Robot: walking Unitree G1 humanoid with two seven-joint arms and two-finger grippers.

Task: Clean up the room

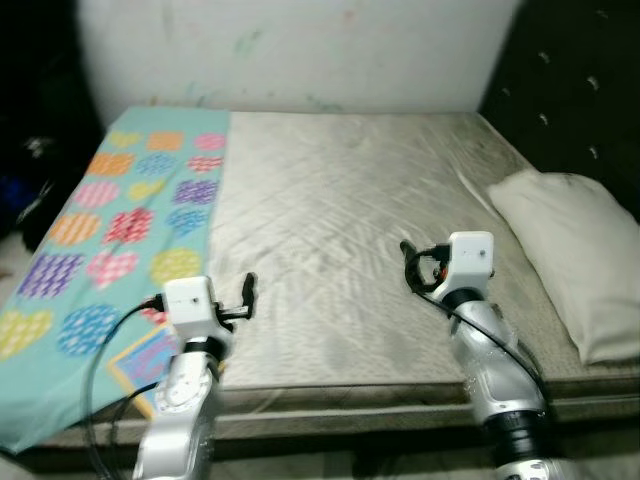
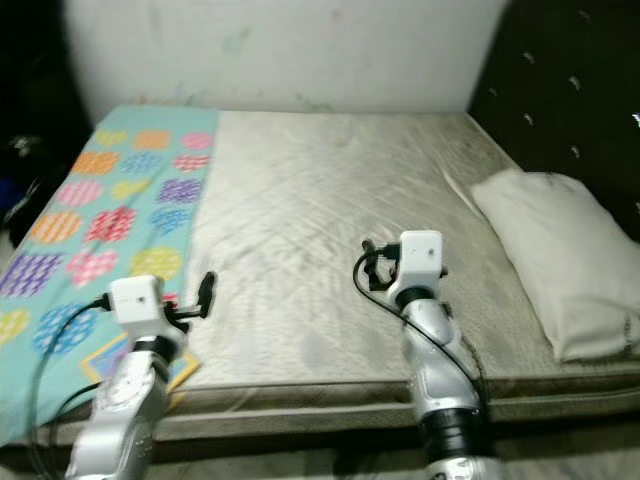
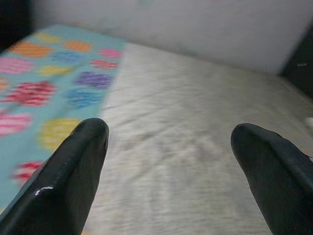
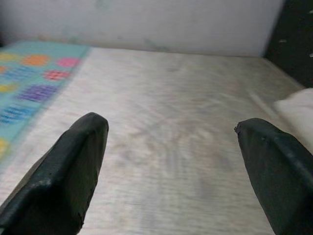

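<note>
Barely started: both grippers, left (image 1: 246, 297) and right (image 1: 412, 262), hover fingers apart over the bare mattress (image 1: 340, 230), patterned blanket (image 1: 110, 230) spread flat frame-left.

The mattress (image 1: 340, 250) is showing dull grey quilted cloth; the blanket (image 1: 110, 230) is lying as soft, matt printed fabric; the pillow (image 1: 575, 250) is looking like plain off-white cloth; the headboard (image 1: 575, 90) is appearing dark and tufted.

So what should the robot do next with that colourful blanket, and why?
Probably reach the left claw toward the blanket's near edge. The blanket covers only the left strip of the bed, the claw hovers open right beside it, and nothing is held yet. The pillow already lies at the headboard side.
</note>
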